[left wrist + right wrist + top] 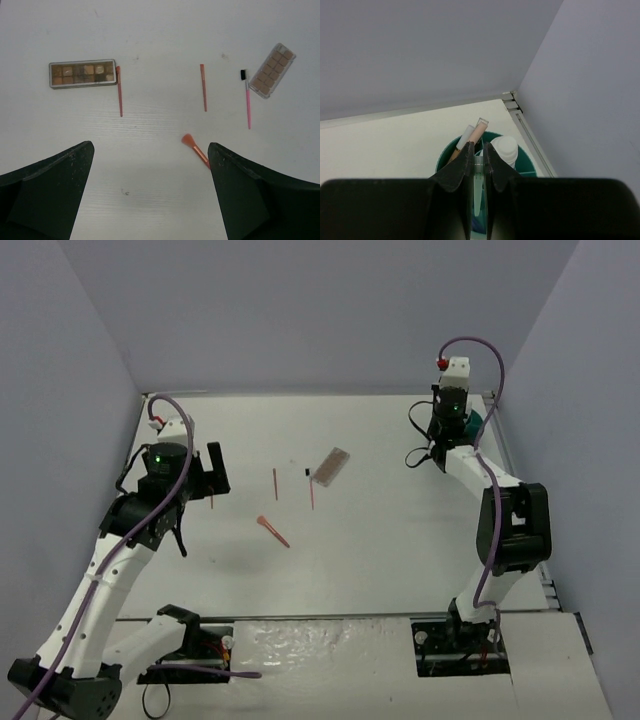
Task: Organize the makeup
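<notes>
- Currently the left claw [150, 146] hangs released over the worktop [150, 30] and grips nothing. The loose makeup is spread across the upper half of the left wrist view.
- Upper left, the eyeshadow palette [82, 74] lies flat with a red stick [119, 90] touching its right edge. A grab at either one would probably drag or flick the other.
- Near the centre, an orange-red stick [203, 87] lies alone. It is thin and flat on the surface, so the claw could close above it, or scrape the worktop and roll it away.
- Below that, the orange brush [195, 149] lies just beside the right-hand finger. Coming straight down could pin it or knock it sideways.
- Further right, the pink brow brush [247, 102] lies just beside the second palette [272, 70]. A wide closing could catch both and shift the palette.
- At the far right of the top view, the right claw [477, 150] is clenched over the teal tub [445, 157].
- A mint applicator [477, 192] shows in the slit between its jaws. I cannot tell whether it is pinched there or only standing in the tub below.
- Pushing lower could jostle the white bottle [504, 147] and peach stick [480, 127] standing in the tub, or tip the tub by the wall.
</notes>
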Available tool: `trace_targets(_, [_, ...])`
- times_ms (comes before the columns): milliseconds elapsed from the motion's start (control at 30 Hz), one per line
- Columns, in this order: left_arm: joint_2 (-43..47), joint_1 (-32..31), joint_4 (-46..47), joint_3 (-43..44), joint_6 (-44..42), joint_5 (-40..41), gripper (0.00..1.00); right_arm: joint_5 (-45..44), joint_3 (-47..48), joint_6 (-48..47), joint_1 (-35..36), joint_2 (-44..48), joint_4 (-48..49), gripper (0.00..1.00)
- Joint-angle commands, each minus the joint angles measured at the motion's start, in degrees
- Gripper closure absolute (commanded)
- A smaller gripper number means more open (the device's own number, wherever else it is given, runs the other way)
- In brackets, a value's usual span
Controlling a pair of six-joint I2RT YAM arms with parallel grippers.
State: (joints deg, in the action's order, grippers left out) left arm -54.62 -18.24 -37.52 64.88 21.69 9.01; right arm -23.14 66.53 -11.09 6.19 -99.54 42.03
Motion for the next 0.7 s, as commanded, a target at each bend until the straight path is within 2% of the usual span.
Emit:
trace_targets(0, [1.52,1.93,3.72,-2.02,-1.50,3.04,0.03,-0.49,4.78,-2.24,-0.90,-2.38,8.13,1.00])
trace_targets(333, [1.97,3.12,3.77,-3.88,-2.09,4.17,0.03,0.73,5.80,-1.57,-1.79,-9.71,8.42,1.00])
trace_targets(433, [1.90,3.38,3.86,-4.05,-2.09,3.81,0.03,1.08,4.76,-0.75,-1.71,-9.22,8.07,0.84])
trace_targets(467, [1.97,3.39,3.87,-4.07,-2.07,3.71,0.03,1.14,4.65,-0.49,-1.70,-8.73,8.07,0.82])
trace_targets(500, [1.89,3.47,3.94,-4.22,-1.92,3.57,0.03,1.58,3.92,-0.27,-1.62,-7.92,8.07,0.64])
trace_targets(600, [1.64,3.89,4.04,-4.29,-1.56,2.68,0.03,3.15,3.16,0.57,-1.46,-4.52,5.87,0.44])
trace_targets(667, [1.39,4.18,4.07,-4.23,-1.15,1.73,0.03,4.44,3.50,1.20,-1.21,-2.65,3.14,0.35])
